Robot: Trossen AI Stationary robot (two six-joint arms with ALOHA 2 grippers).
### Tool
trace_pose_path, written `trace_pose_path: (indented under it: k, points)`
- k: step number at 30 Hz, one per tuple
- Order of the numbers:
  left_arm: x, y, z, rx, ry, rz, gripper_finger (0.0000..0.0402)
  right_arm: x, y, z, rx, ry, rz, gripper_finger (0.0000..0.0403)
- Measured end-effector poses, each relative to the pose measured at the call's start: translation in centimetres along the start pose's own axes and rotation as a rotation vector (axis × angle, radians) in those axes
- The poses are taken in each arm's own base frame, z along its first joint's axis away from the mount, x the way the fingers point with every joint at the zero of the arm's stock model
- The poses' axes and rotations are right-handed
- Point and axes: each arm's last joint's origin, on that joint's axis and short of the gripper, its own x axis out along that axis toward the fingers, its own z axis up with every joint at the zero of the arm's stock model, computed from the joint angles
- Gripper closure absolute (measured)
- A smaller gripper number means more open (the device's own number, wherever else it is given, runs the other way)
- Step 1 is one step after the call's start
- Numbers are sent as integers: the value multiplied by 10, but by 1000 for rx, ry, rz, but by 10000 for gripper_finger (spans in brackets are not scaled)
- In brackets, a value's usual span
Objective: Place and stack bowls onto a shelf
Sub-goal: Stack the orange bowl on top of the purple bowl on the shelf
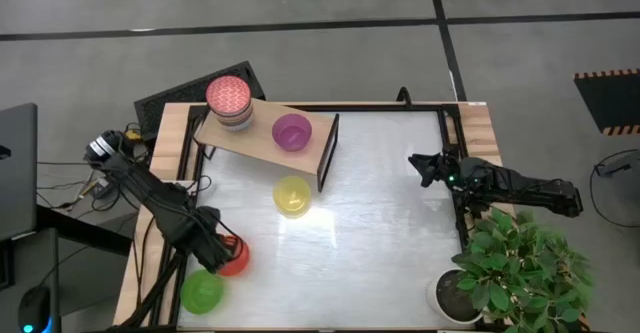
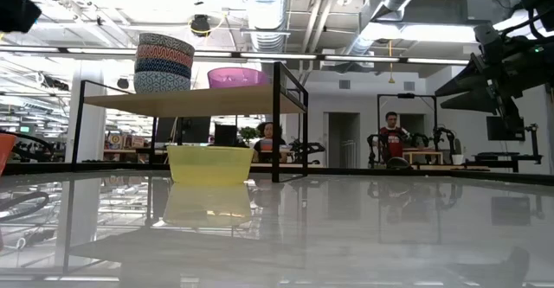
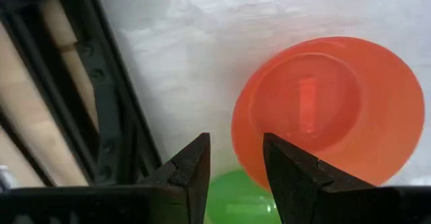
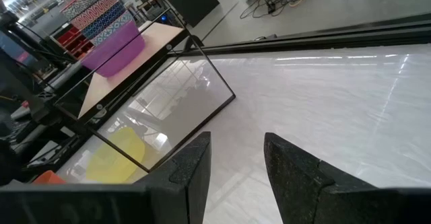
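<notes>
The wooden shelf [image 1: 262,133] stands at the table's far left on a dark end panel. It carries a stack of patterned bowls [image 1: 229,101] and a purple bowl [image 1: 291,131]. A yellow bowl [image 1: 291,195] rests on the table in front of the shelf. A red bowl [image 1: 236,259] and a green bowl [image 1: 202,291] lie near the near left corner. My left gripper [image 3: 236,160] is open and hangs over the red bowl's [image 3: 330,109] rim, with the green bowl [image 3: 239,197] beneath it. My right gripper [image 4: 236,160] is open and waits at the table's right side [image 1: 420,165].
A potted plant [image 1: 520,268] in a white pot [image 1: 452,298] fills the near right corner, beside the right arm. Dark frame rails [image 1: 452,133] run along the table's edges. The shelf's end panel [image 1: 328,153] stands upright. People sit [image 2: 394,137] in the room beyond.
</notes>
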Motion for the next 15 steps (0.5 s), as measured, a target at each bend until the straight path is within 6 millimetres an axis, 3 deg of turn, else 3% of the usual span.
trace_pose_path:
  k: [10,15]
  points:
    - [44,5,6,-2,42,-75,281,0,0,0,2,1,0,239]
    - [55,9,8,-27,44,-72,281,0,0,0,2,0,0,239]
